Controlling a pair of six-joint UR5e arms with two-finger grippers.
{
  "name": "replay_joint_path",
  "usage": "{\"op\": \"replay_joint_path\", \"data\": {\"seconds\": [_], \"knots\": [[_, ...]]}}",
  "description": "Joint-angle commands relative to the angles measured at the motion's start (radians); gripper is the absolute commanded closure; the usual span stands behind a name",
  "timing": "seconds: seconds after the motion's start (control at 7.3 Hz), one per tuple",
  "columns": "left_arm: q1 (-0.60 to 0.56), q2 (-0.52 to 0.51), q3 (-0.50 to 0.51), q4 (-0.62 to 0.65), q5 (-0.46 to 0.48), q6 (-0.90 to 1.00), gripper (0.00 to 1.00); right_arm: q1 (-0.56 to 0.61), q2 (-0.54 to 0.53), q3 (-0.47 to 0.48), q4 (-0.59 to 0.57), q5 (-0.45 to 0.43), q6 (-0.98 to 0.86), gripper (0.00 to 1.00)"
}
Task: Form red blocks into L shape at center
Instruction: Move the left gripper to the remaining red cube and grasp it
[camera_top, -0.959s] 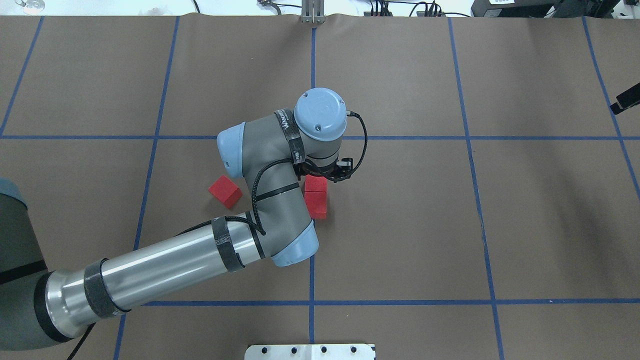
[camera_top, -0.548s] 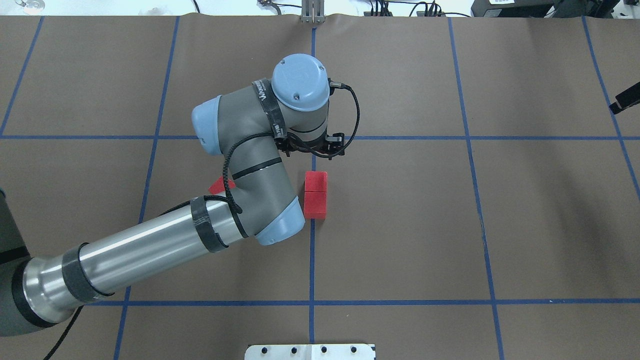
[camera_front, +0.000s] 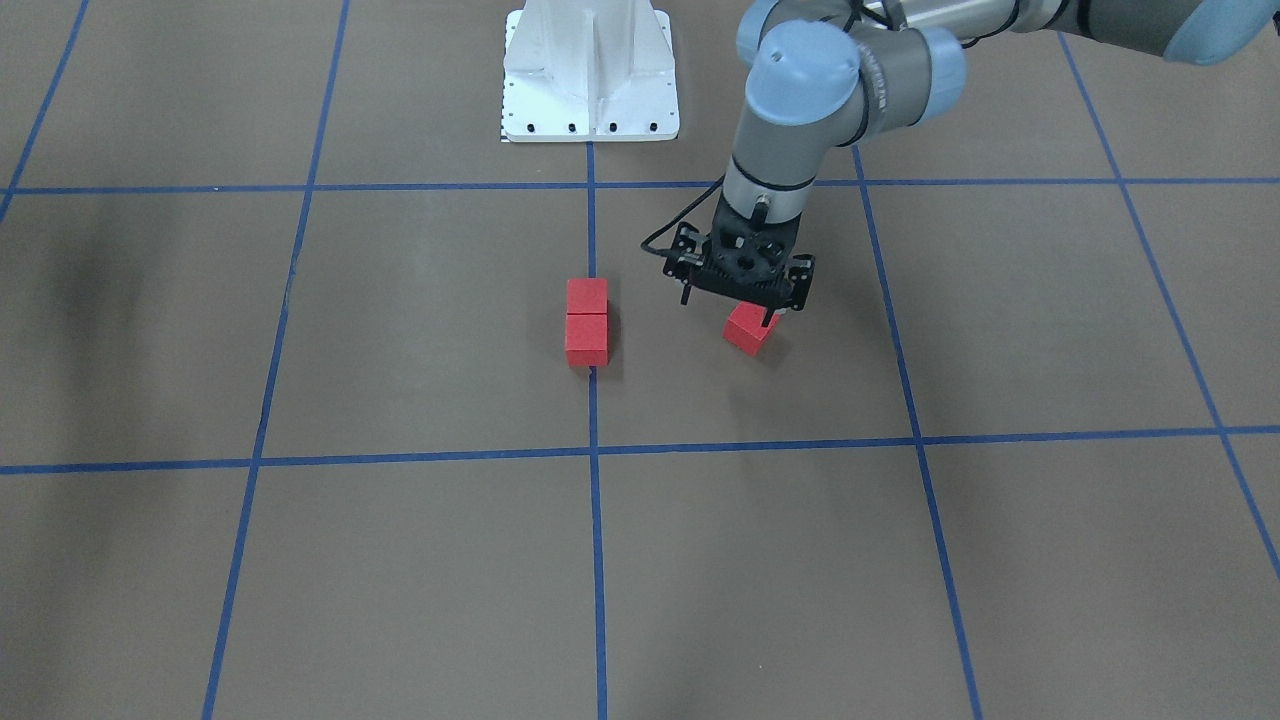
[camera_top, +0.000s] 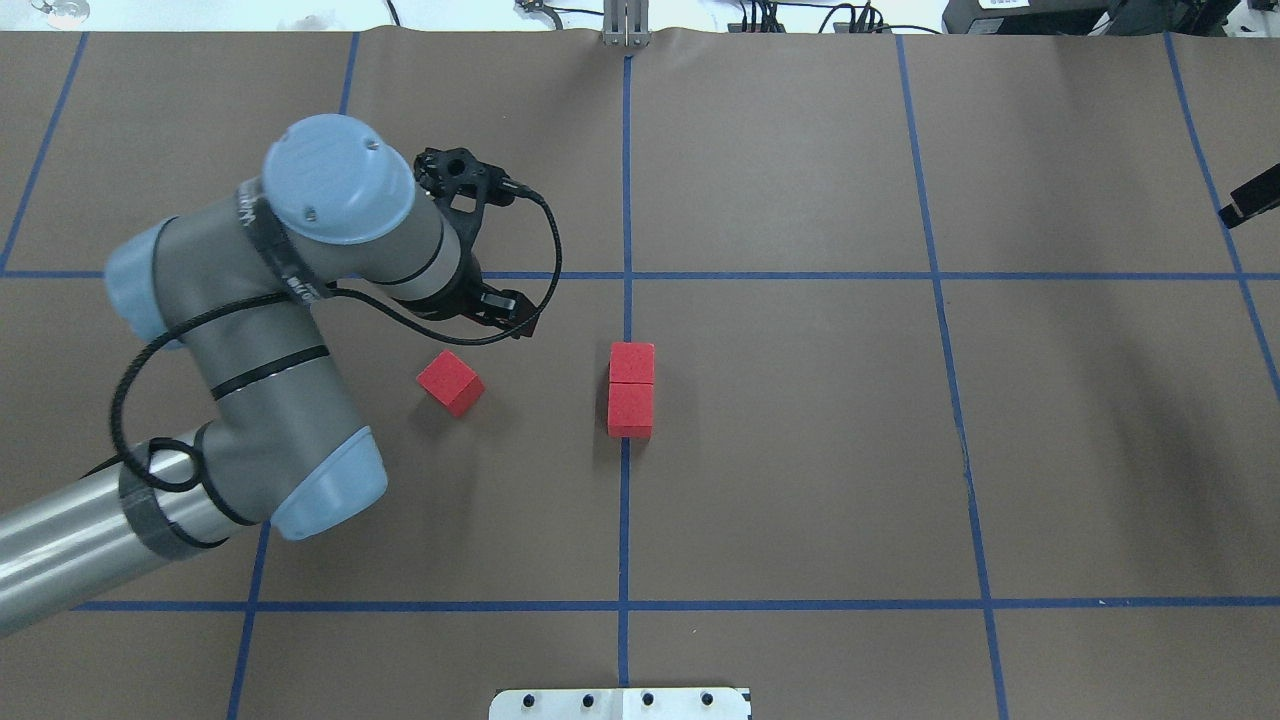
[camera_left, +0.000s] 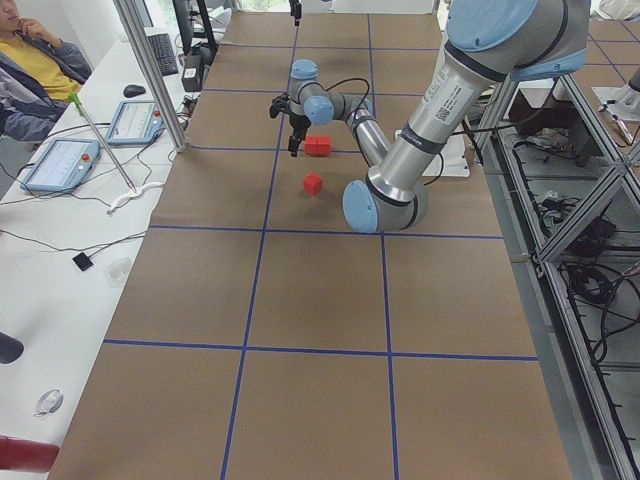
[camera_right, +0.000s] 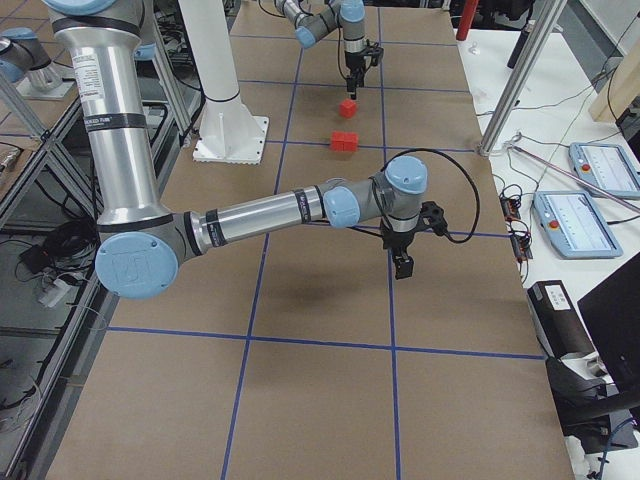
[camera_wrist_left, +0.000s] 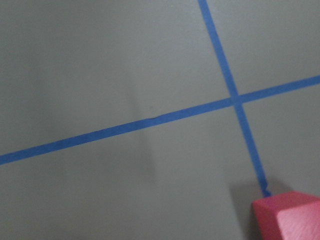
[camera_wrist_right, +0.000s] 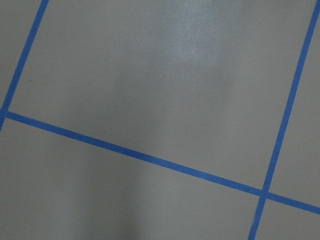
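Note:
Two red blocks (camera_top: 631, 362) (camera_top: 630, 411) lie touching in a straight line on the blue tape line at the center (camera_top: 780, 440) of the brown grid. They also show in the front view, red blocks (camera_front: 587, 320). A third red block (camera_top: 450, 383) (camera_front: 750, 335) sits alone to the left in the overhead view, turned at an angle. My left gripper (camera_front: 728, 308) hangs open well above the table near this lone block, holding nothing. The left wrist view catches only a corner of a red block (camera_wrist_left: 287, 215). Only a black tip of my right gripper (camera_top: 1250, 205) shows at the far right edge, and I cannot tell its state.
The white robot base (camera_front: 590, 70) stands at the table's near edge. Along the far side runs a white bench with tablets (camera_left: 130, 120) and a seated person (camera_left: 30, 70). Metal frame posts (camera_right: 515, 75) stand by the table edge.
My left arm has risen off the two joined blocks and swung left in the overhead view, now near the lone block. None of the blocks has moved.

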Motion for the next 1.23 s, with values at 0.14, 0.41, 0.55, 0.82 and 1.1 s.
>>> {"op": "replay_joint_path", "data": {"seconds": [0.14,0.41,0.55,0.82,1.1], "knots": [[0.010,-0.020,-0.038,-0.002,0.000,0.008,0.00,0.000,0.002,0.001,0.000,0.000,0.000,0.00],[0.010,-0.026,-0.033,-0.002,-0.020,0.049,0.00,0.000,0.005,0.001,0.002,0.000,0.000,0.00],[0.000,-0.022,-0.022,0.013,-0.122,0.187,0.00,0.000,0.005,0.003,0.002,0.000,0.000,0.00],[-0.016,0.003,0.022,0.018,-0.185,0.399,0.02,0.000,0.005,0.003,0.002,0.000,0.000,0.00],[-0.011,0.003,0.079,0.030,-0.180,0.509,0.01,0.002,0.003,0.003,0.000,0.000,-0.002,0.00]]}}
